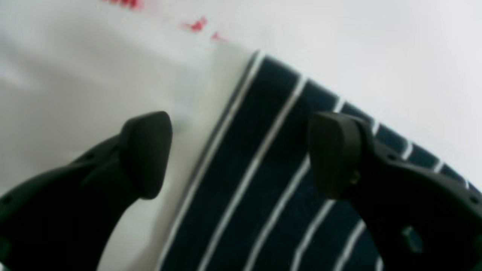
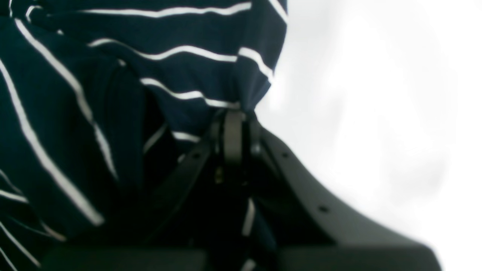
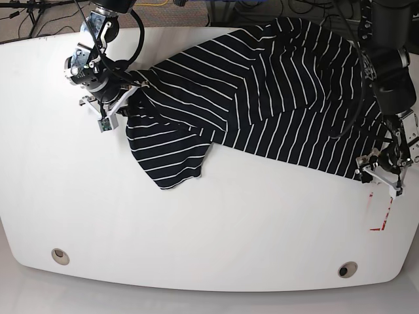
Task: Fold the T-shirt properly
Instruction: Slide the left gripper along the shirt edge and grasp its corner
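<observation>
Right gripper, at nine o'clock on the white table, jaws clamped on a bunched fold of the striped T-shirt. The T-shirt lies spread from there toward three o'clock, one sleeve trailing toward six. Left gripper, at four o'clock, jaws wide apart astride the shirt's edge.

Red marks on the table are too blurred to read.

bare table front, T-shirt behind
</observation>
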Motion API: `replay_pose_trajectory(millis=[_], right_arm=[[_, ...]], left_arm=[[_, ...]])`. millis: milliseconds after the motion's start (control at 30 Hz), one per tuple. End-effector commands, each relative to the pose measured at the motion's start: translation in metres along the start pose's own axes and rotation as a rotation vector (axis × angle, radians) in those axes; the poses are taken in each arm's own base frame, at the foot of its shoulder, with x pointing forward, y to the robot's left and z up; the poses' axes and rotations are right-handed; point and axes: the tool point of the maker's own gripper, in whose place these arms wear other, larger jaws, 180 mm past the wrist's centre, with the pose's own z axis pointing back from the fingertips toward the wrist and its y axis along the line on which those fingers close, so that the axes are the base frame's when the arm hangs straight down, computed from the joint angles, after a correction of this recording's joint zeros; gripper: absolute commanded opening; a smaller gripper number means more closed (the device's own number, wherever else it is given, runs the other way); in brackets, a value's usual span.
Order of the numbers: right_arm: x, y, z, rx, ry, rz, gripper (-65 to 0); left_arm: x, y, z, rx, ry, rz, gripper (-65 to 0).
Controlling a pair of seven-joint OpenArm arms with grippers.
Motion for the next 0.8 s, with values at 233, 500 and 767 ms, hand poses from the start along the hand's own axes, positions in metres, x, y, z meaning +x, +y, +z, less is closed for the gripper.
replay_pose_trajectory(millis=[233,500,767], right_arm=[[0.014,-0.003,0.004,-0.005,-0.045,0.009,-64.7],[0.016,-0.003,0.003,-0.004,-0.050,0.009,-64.7],[0.017,-0.001,0.003,-0.001,-0.051,0.010,-64.7]], left_arm=[[0.006,0.003,-0.006,0.003,-0.014,0.011,-11.4],[-0.008,-0.022,-0.017,-0.026,0.034,-0.068,-11.7],[-0.014,-0.038,-0.022,-0.054,0.046,-0.068,-17.9]])
